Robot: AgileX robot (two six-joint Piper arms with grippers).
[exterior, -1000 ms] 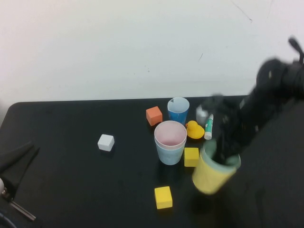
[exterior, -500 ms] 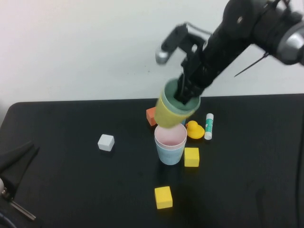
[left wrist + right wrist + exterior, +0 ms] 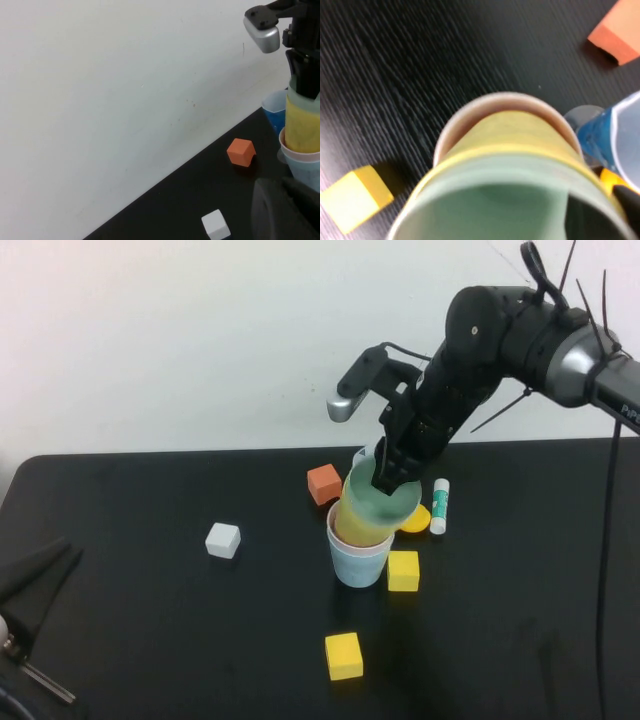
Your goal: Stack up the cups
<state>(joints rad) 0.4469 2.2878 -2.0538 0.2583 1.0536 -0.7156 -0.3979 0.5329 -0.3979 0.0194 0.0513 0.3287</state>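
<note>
The light blue cup (image 3: pixel 359 564) stands mid-table with the pink cup (image 3: pixel 470 107) nested in it, only its rim showing. The yellow cup (image 3: pixel 358 524), with the pale green cup (image 3: pixel 381 502) inside it, sits tilted in the pink one. My right gripper (image 3: pixel 386 480) comes down from above and is opening at the rim of the green and yellow pair. One finger is inside the green cup (image 3: pixel 485 200) and the other is outside the yellow wall (image 3: pixel 520 132). My left gripper (image 3: pixel 38 578) rests shut at the table's near left, away from the cups.
An orange cube (image 3: pixel 324 483) and a small dark blue cup (image 3: pixel 274 110) stand behind the stack. A yellow duck (image 3: pixel 416 521) and a glue stick (image 3: pixel 440 506) lie to its right. Yellow cubes (image 3: pixel 403 570) (image 3: pixel 343 655) and a white cube (image 3: pixel 223 540) lie around it.
My right arm carried the yellow and green pair up from the near right, over the pink cup, then lowered it into that cup. The left arm has stayed still.
</note>
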